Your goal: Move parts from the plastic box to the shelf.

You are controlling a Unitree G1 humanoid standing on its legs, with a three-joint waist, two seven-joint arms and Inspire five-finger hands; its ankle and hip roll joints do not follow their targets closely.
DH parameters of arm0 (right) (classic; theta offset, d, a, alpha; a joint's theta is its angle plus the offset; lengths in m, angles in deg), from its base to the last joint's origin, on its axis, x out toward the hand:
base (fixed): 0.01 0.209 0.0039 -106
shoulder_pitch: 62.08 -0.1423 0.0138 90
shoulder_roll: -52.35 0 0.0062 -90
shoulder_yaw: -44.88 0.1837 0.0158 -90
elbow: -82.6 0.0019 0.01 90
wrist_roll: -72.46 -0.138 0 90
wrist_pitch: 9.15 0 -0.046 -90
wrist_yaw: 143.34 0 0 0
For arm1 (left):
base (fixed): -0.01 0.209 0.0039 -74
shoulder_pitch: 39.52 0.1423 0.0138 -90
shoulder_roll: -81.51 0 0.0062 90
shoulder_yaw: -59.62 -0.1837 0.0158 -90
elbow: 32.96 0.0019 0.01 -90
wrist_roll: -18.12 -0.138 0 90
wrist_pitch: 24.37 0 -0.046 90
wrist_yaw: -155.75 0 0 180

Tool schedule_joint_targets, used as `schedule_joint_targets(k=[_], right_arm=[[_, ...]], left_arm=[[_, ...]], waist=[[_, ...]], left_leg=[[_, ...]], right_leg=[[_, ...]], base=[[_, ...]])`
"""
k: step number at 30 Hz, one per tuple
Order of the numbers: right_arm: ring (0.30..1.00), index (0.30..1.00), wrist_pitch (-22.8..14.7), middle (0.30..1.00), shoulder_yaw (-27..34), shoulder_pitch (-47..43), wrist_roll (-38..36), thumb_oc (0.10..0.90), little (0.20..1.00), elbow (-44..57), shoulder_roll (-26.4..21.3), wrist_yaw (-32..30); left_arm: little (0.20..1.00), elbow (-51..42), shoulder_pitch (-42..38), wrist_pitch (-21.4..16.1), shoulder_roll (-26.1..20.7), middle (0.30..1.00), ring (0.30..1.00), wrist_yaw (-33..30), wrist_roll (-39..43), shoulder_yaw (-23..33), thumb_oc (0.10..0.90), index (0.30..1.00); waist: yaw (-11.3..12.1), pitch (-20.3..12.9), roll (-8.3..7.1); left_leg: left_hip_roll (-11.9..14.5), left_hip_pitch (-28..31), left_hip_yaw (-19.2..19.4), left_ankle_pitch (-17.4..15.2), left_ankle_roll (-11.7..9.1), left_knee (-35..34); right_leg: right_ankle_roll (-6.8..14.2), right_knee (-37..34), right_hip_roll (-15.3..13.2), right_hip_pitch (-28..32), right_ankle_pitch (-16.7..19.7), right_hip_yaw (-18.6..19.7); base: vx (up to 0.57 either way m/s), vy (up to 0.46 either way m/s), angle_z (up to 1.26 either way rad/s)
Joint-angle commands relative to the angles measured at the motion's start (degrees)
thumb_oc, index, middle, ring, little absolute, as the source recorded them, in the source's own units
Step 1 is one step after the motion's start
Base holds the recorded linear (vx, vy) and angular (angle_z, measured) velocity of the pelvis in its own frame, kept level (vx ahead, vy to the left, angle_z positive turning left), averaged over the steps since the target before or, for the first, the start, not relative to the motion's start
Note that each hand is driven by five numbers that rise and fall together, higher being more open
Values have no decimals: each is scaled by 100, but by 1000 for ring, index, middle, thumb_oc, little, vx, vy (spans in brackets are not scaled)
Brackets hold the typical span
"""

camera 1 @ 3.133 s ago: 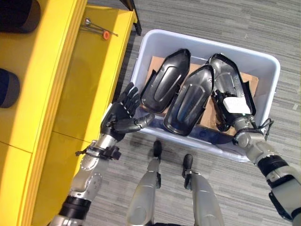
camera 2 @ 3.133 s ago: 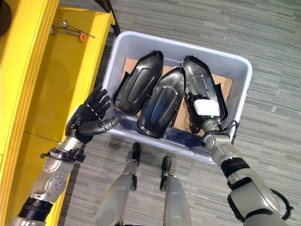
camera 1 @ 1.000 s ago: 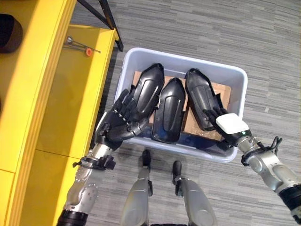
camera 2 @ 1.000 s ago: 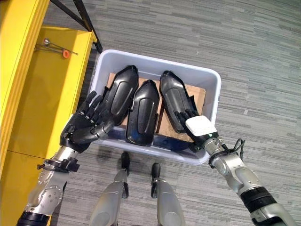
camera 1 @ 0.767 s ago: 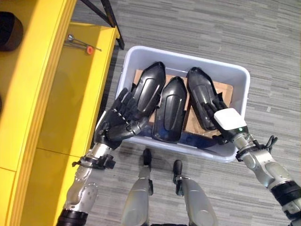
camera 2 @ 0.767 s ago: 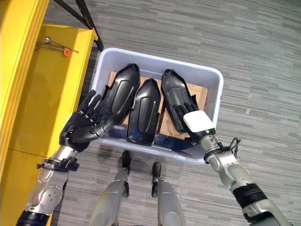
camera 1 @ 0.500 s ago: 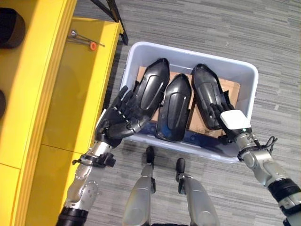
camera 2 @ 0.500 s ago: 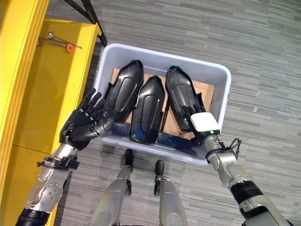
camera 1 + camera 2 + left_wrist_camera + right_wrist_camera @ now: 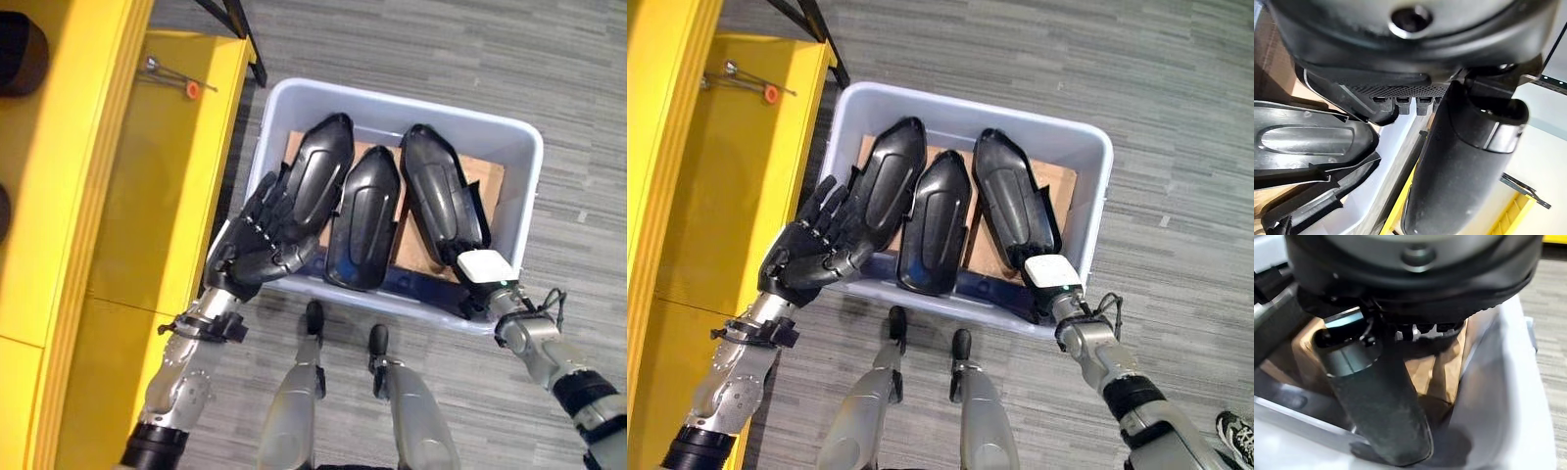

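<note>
Now, right hand (image 9: 482,272) reaches into plastic box (image 9: 529,186), grip unclear; left hand (image 9: 257,245), fingers spread, cups left part (image 9: 315,176).

Left robot hand (image 9: 257,247) at centre-left of the head view, fingers spread and nearly straight, silver forearm rising from lower left, right robot hand (image 9: 485,274) at lower right, white-backed, fingers hidden, forearm angled from the lower-right corner

Both arms are silver-grey metal with chunky black bands near the elbows. The left hand (image 9: 257,250) is all dark, with ribbed segmented fingers. The right hand (image 9: 1051,276) is dark too, but wears a white cover. Each wrist has a dark collar.
</note>
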Motion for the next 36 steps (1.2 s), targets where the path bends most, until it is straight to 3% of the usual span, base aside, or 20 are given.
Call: schedule_joint_targets(k=[1, 2, 3, 4, 5, 10, 13, 15, 17, 21, 24, 28, 31, 34, 35, 36], right_arm=[[846, 846, 70, 846, -337, -538, -390, 790, 846, -328, -134, 443], [533, 533, 162, 533, -399, -596, -484, 567, 533, -450, -101, 597], [454, 454, 173, 454, -430, -618, -512, 510, 454, -542, -84, 644], [300, 300, 225, 300, -545, -725, -558, 400, 300, -918, 2, 875], [300, 300, 319, 300, -622, -794, -586, 400, 300, -1171, 63, 1021], [300, 300, 468, 300, -696, -986, -748, 400, 300, -2061, 190, 566], [300, 300, 443, 300, -591, -981, -687, 400, 300, -2337, 276, 414], [300, 300, 245, 300, -480, -888, -1022, 400, 300, -2494, 336, 130], [300, 300, 173, 300, -211, -771, -1563, 400, 300, -2378, 410, -335], [300, 300, 35, 300, -23, -339, -901, 400, 300, -1675, 396, -894], [300, 300, -26, 300, 229, 182, -437, 400, 300, -744, 330, -1730], [300, 300, -47, 300, 521, 531, -120, 400, 300, -62, 231, -2032], [300, 300, -82, 300, 1053, 1084, 389, 400, 300, 1262, -29, -1891], [300, 300, -115, 300, 1172, 1203, 489, 400, 300, 1529, -73, -1816], [300, 300, -303, 300, 1457, 1409, 602, 400, 300, 2186, -195, -1499], [300, 300, -365, 300, 1530, 1444, 607, 400, 300, 2334, -241, -1533]], left_arm=[[1000, -431, -371, -485, -71, 1000, 1000, 11, -166, 37, 900, 1000], [1000, -430, -388, -469, -80, 1000, 1000, -19, -183, 30, 900, 1000], [1000, -443, -395, -454, -80, 1000, 1000, -53, -184, 23, 900, 1000], [1000, -437, -424, -416, -94, 1000, 1000, -94, -174, 13, 900, 1000], [1000, -403, -471, -411, -108, 1000, 1000, -89, -198, -14, 900, 1000], [1000, -442, -602, -380, -189, 1000, 1000, 200, -151, -143, 900, 1000], [1000, -506, -522, -371, -221, 1000, 1000, 393, -38, -170, 900, 1000], [1000, -587, -509, -383, -222, 1000, 1000, 549, -46, -208, 900, 1000], [1000, -699, -416, -454, -315, 1000, 1000, 729, 28, -202, 900, 1000], [1000, -732, -217, -604, -298, 1000, 1000, 826, 170, -13, 900, 1000], [1000, -718, -69, -711, -191, 1000, 1000, 961, 205, 119, 900, 1000], [1000, -703, 20, -762, -144, 1000, 1000, 1061, 210, 211, 900, 1000], [1000, -768, 236, -688, -88, 1000, 1000, 1129, 292, 407, 900, 1000], [1000, -799, 300, -670, -77, 1000, 1000, 1139, 301, 444, 900, 1000], [1000, -849, 454, -565, -53, 1000, 1000, 1231, 355, 547, 900, 1000], [1000, -854, 489, -536, -47, 1000, 1000, 1234, 370, 574, 900, 1000]], waist=[[45, -132, 41], [62, -132, 60], [72, -132, 73], [111, -132, 133], [145, -132, 171], [257, -132, 275], [293, -132, 333], [302, -132, 362], [281, -132, 395], [185, -132, 363], [12, -132, 254], [-100, -132, 150], [-249, -383, -106], [-266, -460, -153], [-313, -678, -277], [-325, -743, -306]], left_leg=[[-115, -55, 16, -953, -75, 480], [-119, -102, 6, -939, -82, 490], [-118, -127, -5, -933, -88, 501], [-117, -217, -20, -911, -101, 529], [-121, -276, -18, -891, -111, 532], [-171, -442, -75, -858, -83, 525], [-194, -454, -81, -866, -83, 562], [-190, -448, -74, -857, -72, 540], [-193, -353, -92, -880, -61, 511], [-160, -138, -51, -854, -70, 380], [-104, 270, -3, -858, -59, 190], [-53, 592, 52, -854, -73, 81], [2, 1058, 167, -923, -67, -13], [15, 1146, 192, -935, -66, -30], [48, 1344, 219, -962, -63, -61], [54, 1381, 223, -970, -62, -59]], right_leg=[[17, -288, 107, -21, -101, -173], [9, -257, 99, -60, -109, -190], [8, -235, 94, -79, -116, -200], [-13, -131, 91, -176, -159, -228], [-25, -67, 86, -239, -185, -255], [-67, 67, 35, -413, -236, -371], [-69, 161, 7, -430, -285, -413], [-60, 153, -14, -429, -271, -432], [-55, 88, -27, -340, -248, -409], [-13, -145, 5, -117, -140, -334], [53, -468, 43, 294, -35, -171], [115, -728, 63, 644, 64, -67], [187, -1138, 83, 1179, 209, 93], [198, -1204, 91, 1269, 238, 130], [218, -1323, 93, 1480, 289, 196], [221, -1342, 91, 1530, 296, 205]], base=[[-22, -26, 3], [-16, -23, 3], [3, -15, 6], [-1, -15, 5], [-10, -18, 5], [-27, -20, 11], [6, 6, 11], [-2, 11, 3], [9, 46, 15], [7, 64, -1], [26, 85, 1], [40, 58, -6], [128, 83, -25], [110, 47, -21], [165, 60, -16], [210, 72, -8]])
